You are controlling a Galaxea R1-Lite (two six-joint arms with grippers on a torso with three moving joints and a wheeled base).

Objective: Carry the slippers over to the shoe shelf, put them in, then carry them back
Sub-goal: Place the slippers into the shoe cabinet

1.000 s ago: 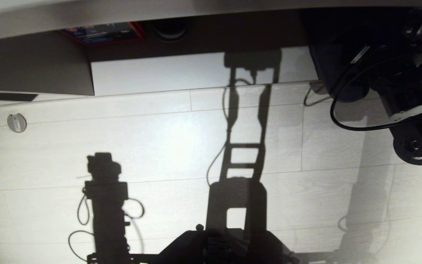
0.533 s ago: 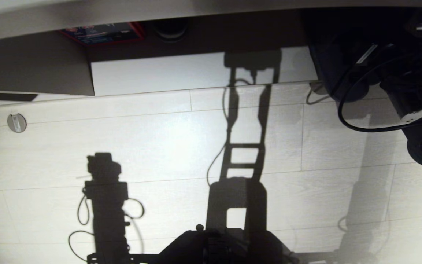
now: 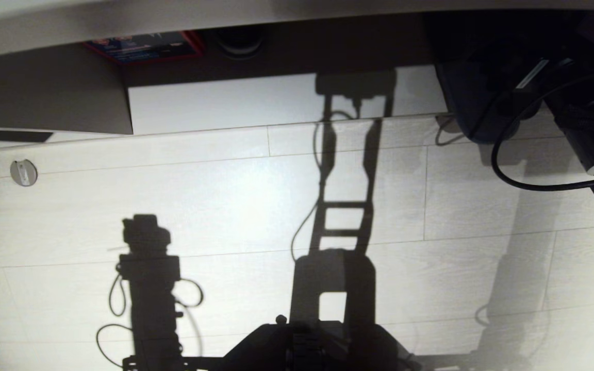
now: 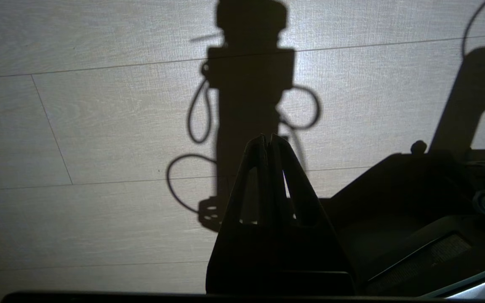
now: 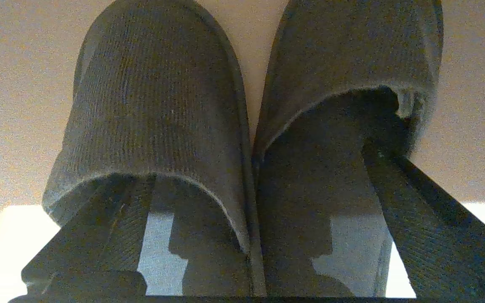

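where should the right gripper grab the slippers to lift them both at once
Likely from the open heel end. The slippers lie side by side, inner edges touching, toes pointing away from the right gripper. Its spread fingers already reach into the two openings. Closing them on the two touching inner walls, where the uppers meet, should pinch both slippers together.

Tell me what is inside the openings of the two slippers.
One finger of the open right gripper reaches into each of the slippers. Their tips and the toe ends inside are covered by the uppers.
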